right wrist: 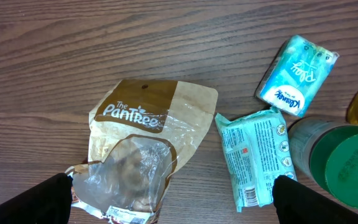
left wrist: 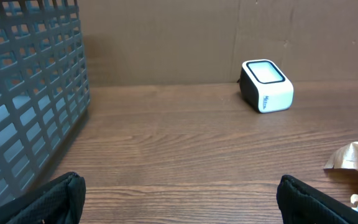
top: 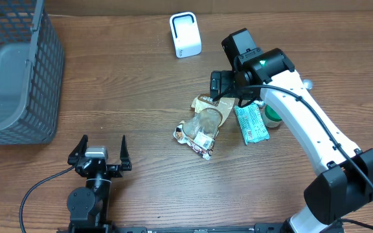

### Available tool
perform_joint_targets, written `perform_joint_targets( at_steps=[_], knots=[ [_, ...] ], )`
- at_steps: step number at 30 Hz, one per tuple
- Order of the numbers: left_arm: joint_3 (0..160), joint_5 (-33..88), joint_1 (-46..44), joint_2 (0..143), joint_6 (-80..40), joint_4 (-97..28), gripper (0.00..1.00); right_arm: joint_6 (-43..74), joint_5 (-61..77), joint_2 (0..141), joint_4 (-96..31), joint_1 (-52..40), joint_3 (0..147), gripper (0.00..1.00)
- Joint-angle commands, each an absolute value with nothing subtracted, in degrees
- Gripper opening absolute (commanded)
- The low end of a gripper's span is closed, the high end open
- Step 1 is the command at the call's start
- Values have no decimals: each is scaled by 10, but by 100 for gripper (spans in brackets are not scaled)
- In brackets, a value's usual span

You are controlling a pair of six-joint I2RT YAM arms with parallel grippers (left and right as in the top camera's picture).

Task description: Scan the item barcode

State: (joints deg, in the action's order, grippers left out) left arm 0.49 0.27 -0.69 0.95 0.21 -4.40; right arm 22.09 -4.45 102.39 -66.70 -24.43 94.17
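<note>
**Brown PanTree bag point(right wrist: 143, 143) beneath my open right gripper point(right wrist: 171, 186)**

Jaws wide and empty, I hover over the bag, which lies flat mid-table beside a teal wipes pack point(right wrist: 250, 158). I should pinch a paper edge (clear of any barcode), then face it to the white scanner point(top: 185, 35). Crumpled kraft paper, clear window. My left gripper point(top: 102, 152) rests open too.

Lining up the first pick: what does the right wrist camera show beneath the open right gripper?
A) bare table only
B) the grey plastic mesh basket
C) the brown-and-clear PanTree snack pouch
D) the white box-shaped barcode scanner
C: the brown-and-clear PanTree snack pouch lies flat on the wooden table under the wide-open right gripper, with a teal wipes pack beside it; nothing is gripped.
</note>
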Motion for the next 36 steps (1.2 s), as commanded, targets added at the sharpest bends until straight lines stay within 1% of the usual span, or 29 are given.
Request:
perform_joint_targets(
  at_steps=[1, 9, 15, 22, 23, 36],
  knots=[
    [3, 9, -4, 2, 13, -44, 99, 220, -44, 1022, -665, -246, 948, 100],
    [3, 9, -4, 2, 13, -44, 100, 220, -44, 1020, -664, -246, 948, 100],
    [3, 9, -4, 2, 13, -44, 100, 220, -44, 976, -663, -246, 948, 100],
    [3, 9, -4, 2, 13, -44, 100, 220, -44, 871, -663, -246, 948, 100],
    [3, 9, -4, 2, 13, -44, 100, 220, -44, 838, -663, -246, 948, 100],
    [3, 9, -4, 2, 13, -44, 100, 220, -44, 607, -664, -246, 948, 100]
  ],
)
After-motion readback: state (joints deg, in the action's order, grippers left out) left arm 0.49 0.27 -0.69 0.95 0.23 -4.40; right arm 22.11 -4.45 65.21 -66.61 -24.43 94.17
